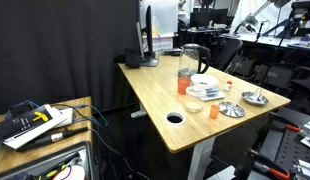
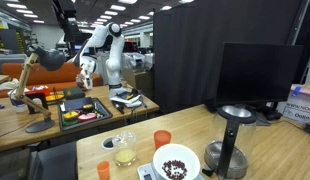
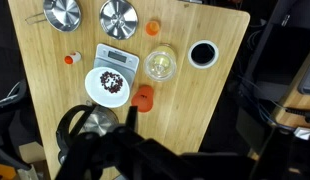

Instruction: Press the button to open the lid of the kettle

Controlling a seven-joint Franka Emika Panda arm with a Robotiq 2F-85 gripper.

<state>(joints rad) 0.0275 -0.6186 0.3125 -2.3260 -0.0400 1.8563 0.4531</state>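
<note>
The jaws cannot be read as parted or closed; the gripper (image 3: 132, 132) shows in the wrist view, as a dark blurred mass at the bottom edge, and nothing can be made out in its grasp; it hangs high above the wooden table (image 1: 155, 100), with the camera looking straight down; the kettle (image 1: 192, 57) stands upright on that table, toward the edge where a dark monitor (image 2: 257, 75) sits, with an orange cup (image 1: 183, 80) just beside it and a white bowl of dark beans (image 3: 107, 85) near; its dark round lid (image 2: 235, 113) looks closed on top; in the wrist view the kettle lies to the left of the gripper, close beside it in the picture but well below it; because the kettle's long axis is vertical, the button is probably best reached by shifting sideways over the top and then descending; the button itself is too small to pick out.
</note>
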